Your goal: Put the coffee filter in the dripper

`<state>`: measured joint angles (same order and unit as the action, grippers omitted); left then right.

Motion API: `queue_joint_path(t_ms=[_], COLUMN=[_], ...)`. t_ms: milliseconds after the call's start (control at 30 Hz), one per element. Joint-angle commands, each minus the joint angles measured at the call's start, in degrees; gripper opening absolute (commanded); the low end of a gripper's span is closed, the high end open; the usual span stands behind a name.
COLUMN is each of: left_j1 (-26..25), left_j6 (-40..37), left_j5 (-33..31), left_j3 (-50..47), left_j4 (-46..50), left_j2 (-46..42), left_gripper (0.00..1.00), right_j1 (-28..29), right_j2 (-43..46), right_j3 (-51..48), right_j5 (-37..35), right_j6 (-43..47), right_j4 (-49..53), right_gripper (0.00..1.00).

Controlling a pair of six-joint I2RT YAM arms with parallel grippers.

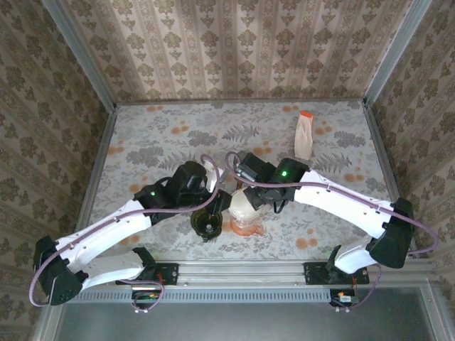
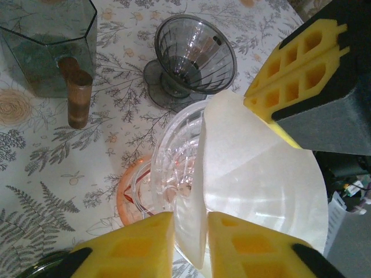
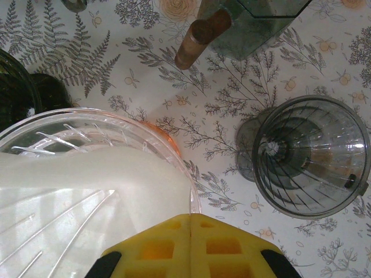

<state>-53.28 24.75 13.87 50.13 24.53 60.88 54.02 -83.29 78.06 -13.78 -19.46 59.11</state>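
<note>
Coffee filter (image 2: 261, 179), a white paper cone, sits over and seemingly partly inside the clear, orange-footed dripper (image 2: 174, 156) near the middle of the table's (image 1: 178, 128) near edge, its mouth wide open. The left gripper (image 2: 190, 234) has one rim of the paper loose between its yellow pads. The right gripper (image 3: 191, 240), pads pressed together, nips the opposite rim. A smoke-grey dripper (image 2: 194, 55) and a glass jug (image 2: 46, 46) with a wooden handle stand nearby, apart from the work. The seating step looks to be in hand, though the cone's tip is hidden and its depth cannot be told. Next, both arms would need to lower the paper together, then release without dragging it out
</note>
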Motion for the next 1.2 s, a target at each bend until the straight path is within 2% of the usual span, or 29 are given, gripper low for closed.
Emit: queue_joint_path(t_ms=[0,167,267,333,433,500,767,1033,1167], left_j1=[-0.4,-0.4,-0.4,-0.4,-0.4,-0.4,-0.4,-0.4,-0.3], left_j6=[-0.3,-0.2,0.1,0.2,0.3,0.2,0.9,1.4,1.8], left_j5=[-0.2,-0.4,-0.4,-0.3,-0.2,-0.2,0.7,0.7,1.1], left_j3=[0.4,0.2,0.1,0.1,0.0,-0.1,-0.9,-1.6,-2.0], left_j4=[0.7,0.9,0.9,0.9,0.9,0.8,-0.2,-0.7,-1.4], left_j2=[0.6,0.7,0.8,0.9,1.0,1.1,1.4,1.0,0.5], left_gripper=[0.19,0.12,0.11,0.10,0.08,0.08,0.10,0.18,0.27], right_j1=[0.6,0.6,0.6,0.6,0.6,0.2,-1.4,-2.4,-3.1], right_j2=[-0.1,0.2,0.8,1.6,3.1,5.0,1.5,-1.3,-2.1], right_j3=[1.5,1.3,1.1,1.1,0.8,0.3,-2.4,-4.4,-6.0], right_j5=[-1.6,-1.7,-1.7,-2.1,-3.0,-2.6,8.8,11.1,12.1], right_j6=[-0.6,-1.0,-1.1,-1.3,-1.8,-2.2,-2.3,-2.9,-3.7], right_j4=[1.6,1.1,0.6,0.4,-0.4,-0.8,-2.3,-4.7,-6.5], right_gripper=[0.00,0.04,0.15,0.28,0.55,0.62,0.70,0.73,0.73])
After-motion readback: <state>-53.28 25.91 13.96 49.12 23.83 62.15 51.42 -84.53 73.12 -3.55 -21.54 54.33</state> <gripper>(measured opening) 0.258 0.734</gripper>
